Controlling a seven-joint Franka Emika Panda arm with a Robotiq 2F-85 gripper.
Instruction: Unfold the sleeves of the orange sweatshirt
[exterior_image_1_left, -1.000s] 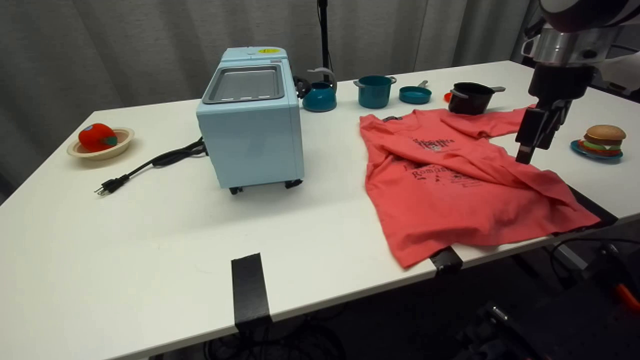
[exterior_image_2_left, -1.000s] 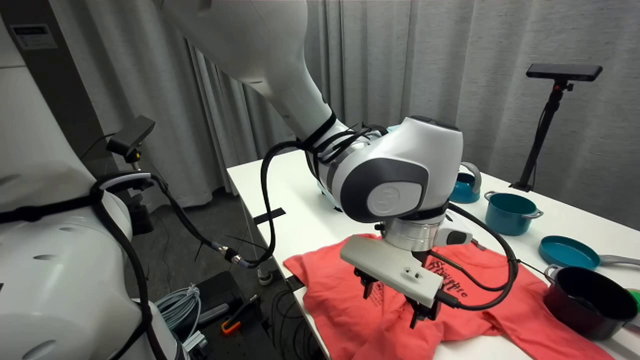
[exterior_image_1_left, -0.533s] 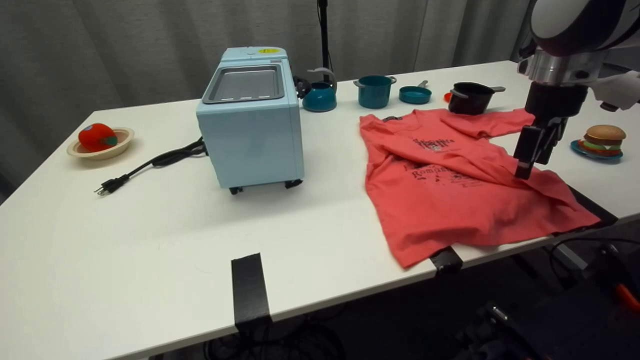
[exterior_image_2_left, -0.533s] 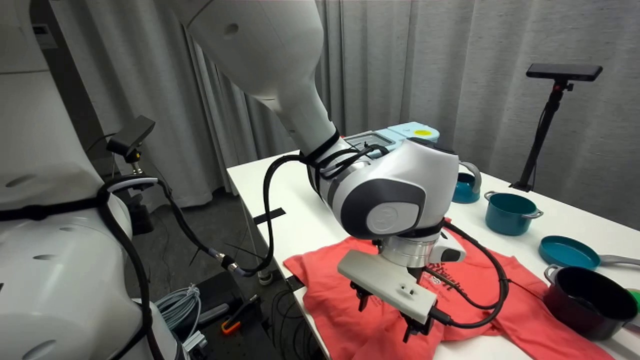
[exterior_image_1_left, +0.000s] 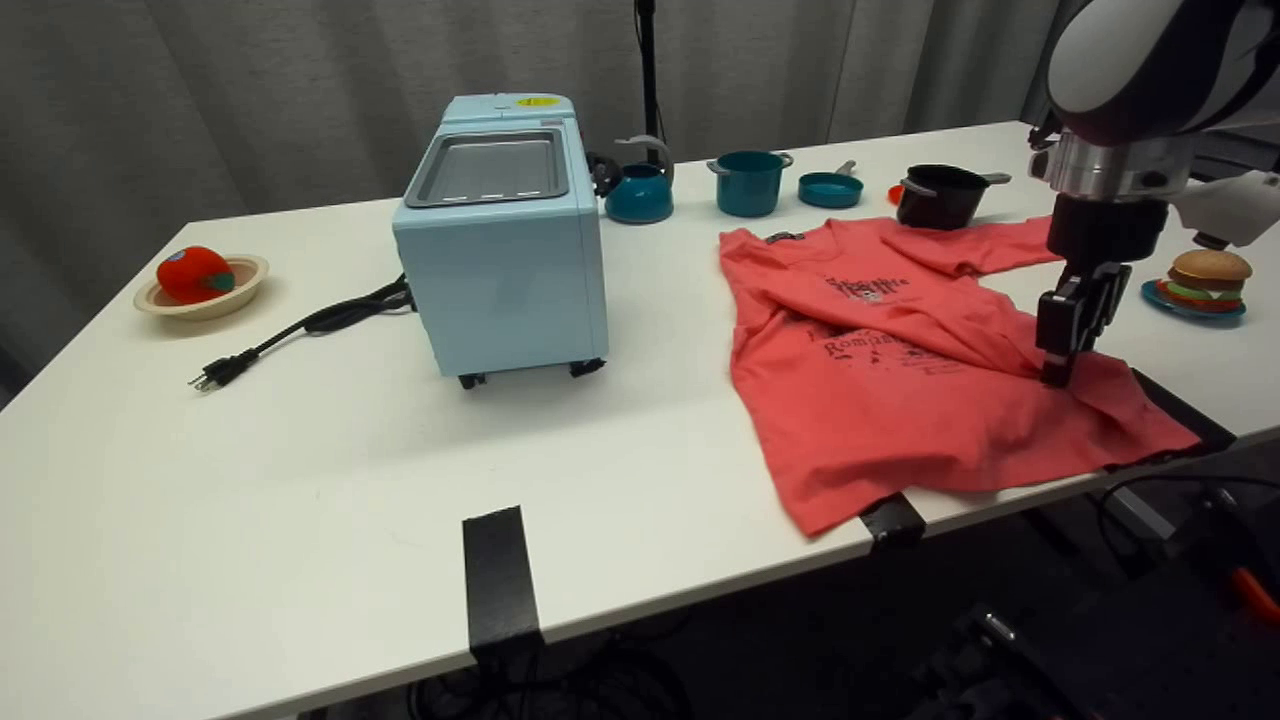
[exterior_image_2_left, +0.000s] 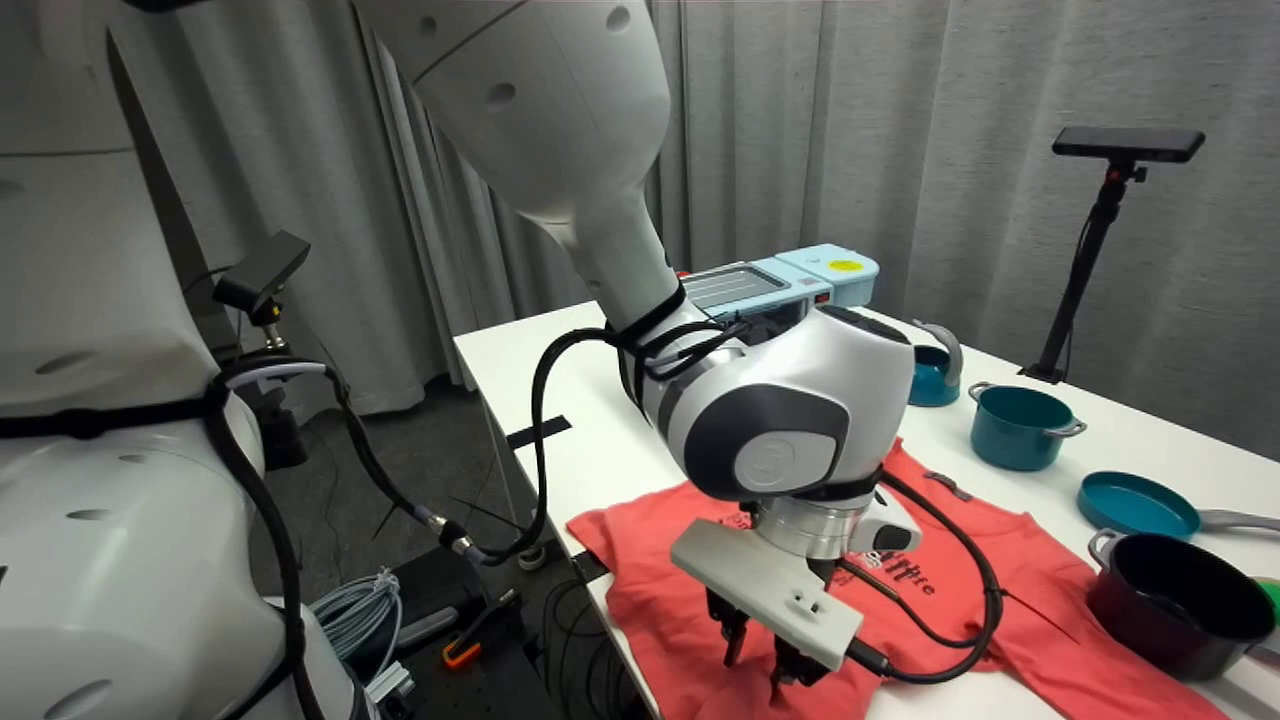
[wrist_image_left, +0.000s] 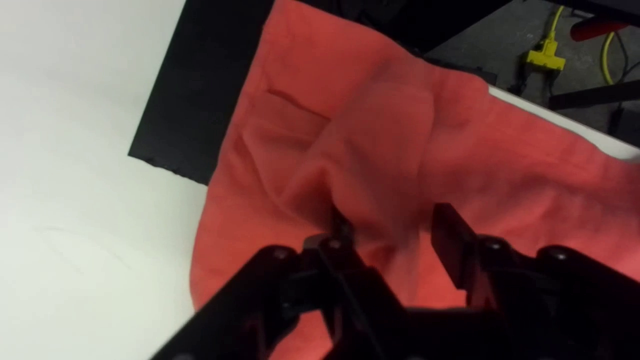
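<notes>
The orange sweatshirt (exterior_image_1_left: 890, 430) lies printed side up on the white table, its hem at the front edge. One sleeve (exterior_image_1_left: 1005, 247) stretches out past the black pot, partly behind the arm in that exterior view. The other sleeve (exterior_image_1_left: 930, 325) appears folded slantwise across the chest, its bunched end (wrist_image_left: 375, 145) showing in the wrist view. My gripper (exterior_image_1_left: 1057, 375) points down at that bunched cloth, fingertips at fabric level. In the wrist view the gripper (wrist_image_left: 392, 220) has its fingers apart, with loose folds between them; one finger (wrist_image_left: 341, 225) dips into a crease.
Beside the outstretched sleeve stands the black pot (exterior_image_1_left: 938, 200). A toy burger (exterior_image_1_left: 1208, 280) on a small plate is right of the gripper. The light-blue toaster oven (exterior_image_1_left: 505, 270) stands left of the sweatshirt. Teal cookware (exterior_image_2_left: 1025, 427) lines the back.
My gripper has come down from above the sweatshirt to the folded cloth, and its fingers have moved closer together. The cloth by the fingertips has shifted slightly.
</notes>
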